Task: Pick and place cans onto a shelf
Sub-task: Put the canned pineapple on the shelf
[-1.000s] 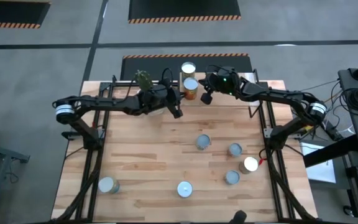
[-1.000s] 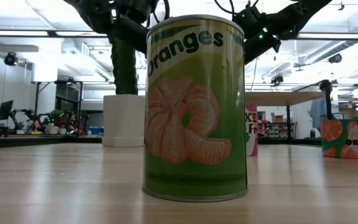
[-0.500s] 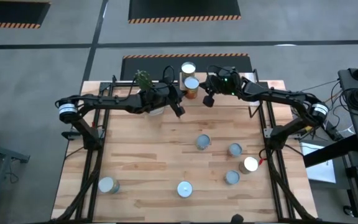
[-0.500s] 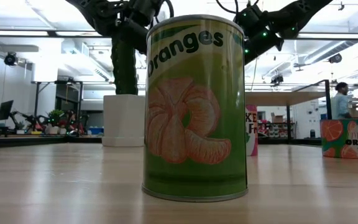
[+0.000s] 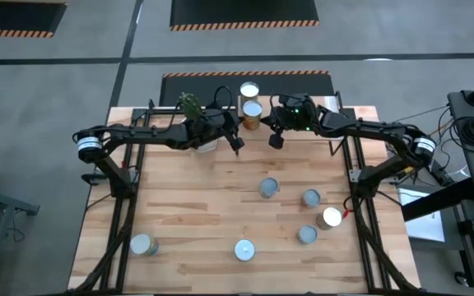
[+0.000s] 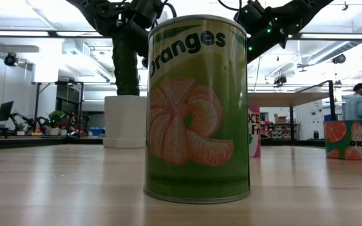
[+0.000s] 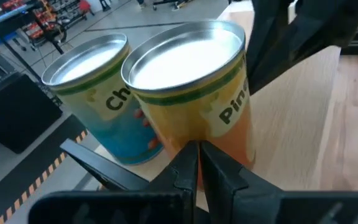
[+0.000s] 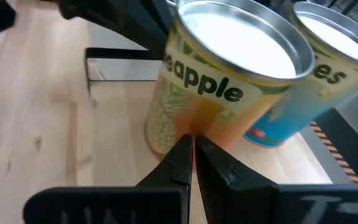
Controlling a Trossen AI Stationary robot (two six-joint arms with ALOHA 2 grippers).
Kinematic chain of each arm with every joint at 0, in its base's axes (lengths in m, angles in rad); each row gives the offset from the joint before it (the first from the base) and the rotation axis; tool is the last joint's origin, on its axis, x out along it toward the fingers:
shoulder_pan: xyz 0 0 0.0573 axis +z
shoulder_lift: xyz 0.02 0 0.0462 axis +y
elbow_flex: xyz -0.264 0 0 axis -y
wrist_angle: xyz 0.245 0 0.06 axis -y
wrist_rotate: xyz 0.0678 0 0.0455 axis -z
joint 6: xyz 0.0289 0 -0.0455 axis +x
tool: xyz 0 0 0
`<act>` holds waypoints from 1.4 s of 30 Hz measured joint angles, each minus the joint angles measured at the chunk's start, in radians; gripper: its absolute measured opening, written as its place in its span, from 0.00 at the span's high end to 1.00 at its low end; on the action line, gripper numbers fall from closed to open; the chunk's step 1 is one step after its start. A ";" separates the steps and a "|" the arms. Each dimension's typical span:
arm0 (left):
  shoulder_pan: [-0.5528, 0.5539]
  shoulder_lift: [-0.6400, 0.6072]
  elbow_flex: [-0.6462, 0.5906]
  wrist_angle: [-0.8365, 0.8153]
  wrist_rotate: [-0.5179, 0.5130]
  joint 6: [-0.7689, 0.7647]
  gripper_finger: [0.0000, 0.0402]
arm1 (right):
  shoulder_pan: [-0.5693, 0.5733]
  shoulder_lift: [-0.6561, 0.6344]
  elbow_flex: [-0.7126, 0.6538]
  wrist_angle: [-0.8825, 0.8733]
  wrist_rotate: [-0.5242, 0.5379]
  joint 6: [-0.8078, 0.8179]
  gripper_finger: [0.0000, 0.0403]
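Wooden slatted worktop [image 5: 220, 214], six cans loose across near half, e.g. silver-topped one [image 5: 244, 249]. Shelf [image 5: 336, 105] at far edge, carrying pineapple can [image 5: 253, 113] and teal can [image 5: 248, 90] behind it. Left gripper [image 5: 235, 146] just left of pineapple can, jaws pressed together, empty. Right gripper [image 5: 275, 137] just right of it, jaws likewise together. Judged rigid, smooth, slippery metal; best gripped mid-wall across sides.

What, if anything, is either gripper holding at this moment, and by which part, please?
Nothing is held. The left gripper and right gripper are both shut and empty, each touching the pineapple can on the shelf.
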 joint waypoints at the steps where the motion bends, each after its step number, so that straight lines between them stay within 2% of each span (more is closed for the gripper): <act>1: 0.000 -0.001 0.000 -0.008 0.000 -0.004 0.99 | 0.003 0.000 0.000 0.000 -0.001 0.000 0.98; 8: -0.002 -0.011 0.000 -0.084 -0.032 -0.030 0.99 | 0.004 -0.008 0.000 -0.011 -0.001 0.000 0.98; 15: -0.020 -0.052 -0.001 -0.133 -0.033 -0.036 0.99 | 0.003 -0.023 0.001 -0.017 0.088 0.006 0.98; 32: -0.113 -0.158 -0.002 -0.191 -0.033 0.008 0.99 | 0.018 0.016 0.002 0.013 0.077 0.037 0.98; 37: -0.129 -0.207 -0.019 -0.229 -0.020 0.018 0.99 | 0.037 0.006 0.001 -0.020 0.035 0.043 0.98; 42: -0.144 -0.273 -0.058 -0.229 0.055 0.025 0.99 | 0.073 0.015 -0.020 0.007 -0.030 0.052 0.98</act>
